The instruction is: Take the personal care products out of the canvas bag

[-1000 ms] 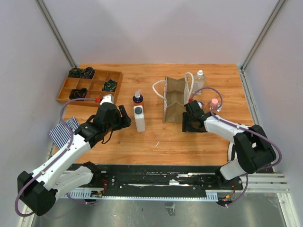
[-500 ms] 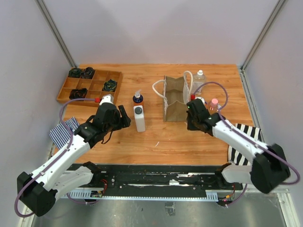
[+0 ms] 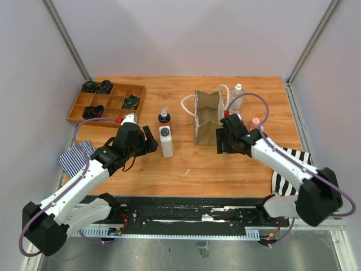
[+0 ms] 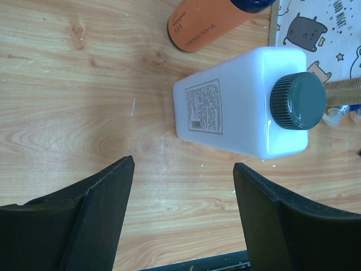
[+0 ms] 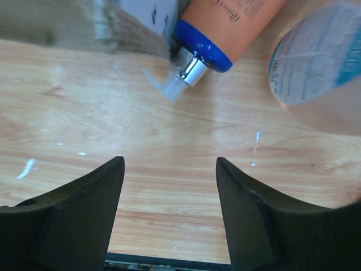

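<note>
The canvas bag [image 3: 207, 116] stands upright near the middle of the table [image 3: 186, 180]; whether anything is left inside it cannot be told. The right gripper [image 3: 221, 142] hangs released and empty at the bag's 4 o'clock corner. Its wrist view shows a blue-and-orange pump bottle [image 5: 228, 25] right ahead of the parted jaws, with a clear bottle [image 5: 318, 62] at that bottle's 3 o'clock. A sideways swing from here would likely knock over that pump bottle or the pink-capped bottle [image 3: 255, 123], or shove the light bag off its base. The rope handles [image 3: 189, 104] could also snag a finger. The left gripper [image 3: 148, 138] is spread wide too and holds nothing, at 9 o'clock of the white capped bottle [image 3: 166, 141]. A careless advance could tip that bottle into the other blue-and-orange bottle [image 3: 163, 118] at its 12 o'clock
</note>
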